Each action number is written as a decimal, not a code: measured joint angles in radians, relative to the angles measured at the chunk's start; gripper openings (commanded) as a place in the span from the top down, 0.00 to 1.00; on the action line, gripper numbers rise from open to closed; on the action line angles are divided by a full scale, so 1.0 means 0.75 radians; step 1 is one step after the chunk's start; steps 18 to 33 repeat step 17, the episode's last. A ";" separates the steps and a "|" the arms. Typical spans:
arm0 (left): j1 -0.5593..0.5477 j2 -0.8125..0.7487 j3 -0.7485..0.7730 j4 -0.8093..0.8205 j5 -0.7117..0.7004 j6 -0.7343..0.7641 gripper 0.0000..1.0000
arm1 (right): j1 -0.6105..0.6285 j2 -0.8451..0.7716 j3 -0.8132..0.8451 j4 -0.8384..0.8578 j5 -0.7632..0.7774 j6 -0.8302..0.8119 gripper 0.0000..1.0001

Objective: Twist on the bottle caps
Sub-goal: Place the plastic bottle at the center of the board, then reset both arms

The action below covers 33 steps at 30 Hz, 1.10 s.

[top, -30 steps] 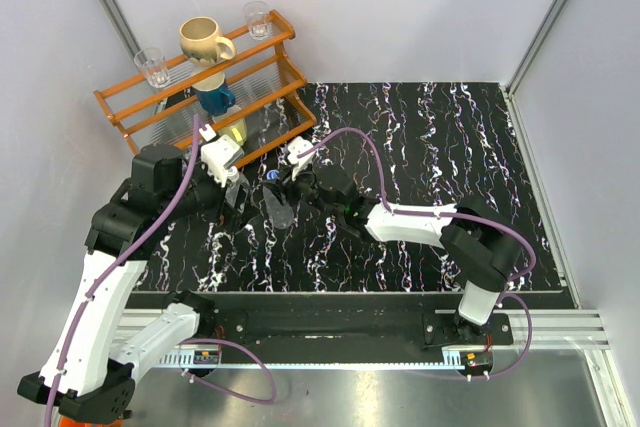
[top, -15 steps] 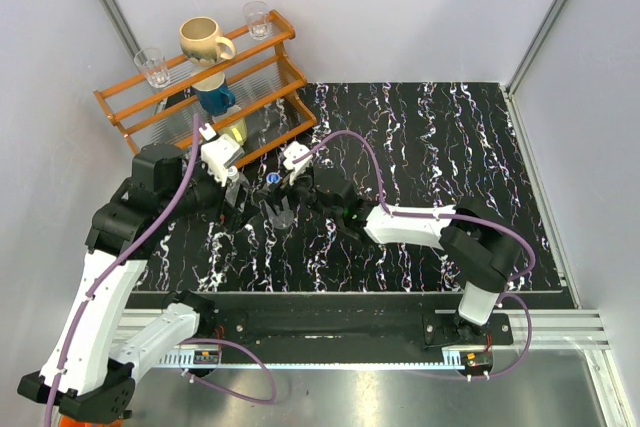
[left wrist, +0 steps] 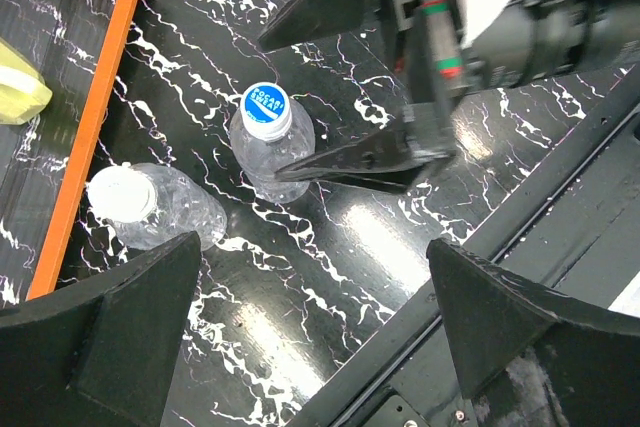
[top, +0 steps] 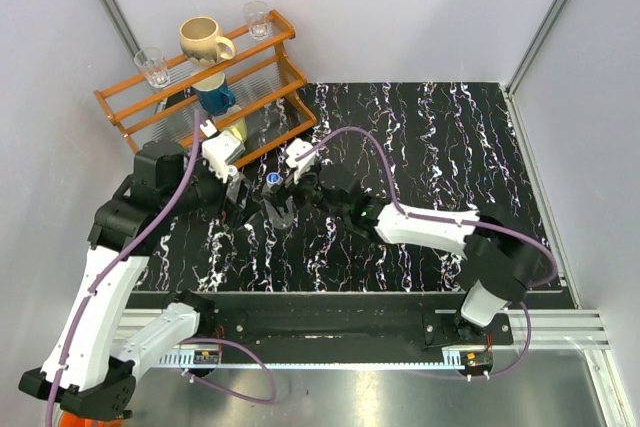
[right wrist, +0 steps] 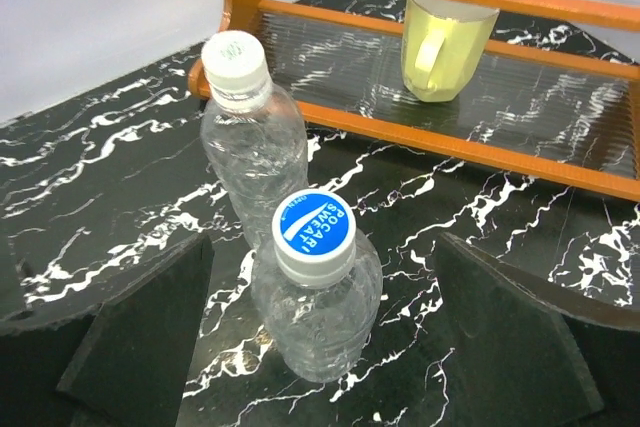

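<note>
Right gripper [right wrist: 322, 240] now wide open, upright blue-topped bottle [right wrist: 315, 312] between fingers [right wrist: 140, 342]

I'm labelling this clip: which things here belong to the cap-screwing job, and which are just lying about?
Job: blue-topped cap; white cap; blue-capped bottle; white-capped bottle.
Lying about: wooden rack; yellow mug; cream mug; blue mug; left glass; right glass.
</note>
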 measured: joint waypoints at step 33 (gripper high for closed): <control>0.019 0.007 -0.046 0.149 0.010 -0.051 0.01 | 0.005 -0.796 0.260 -1.194 0.421 0.446 0.00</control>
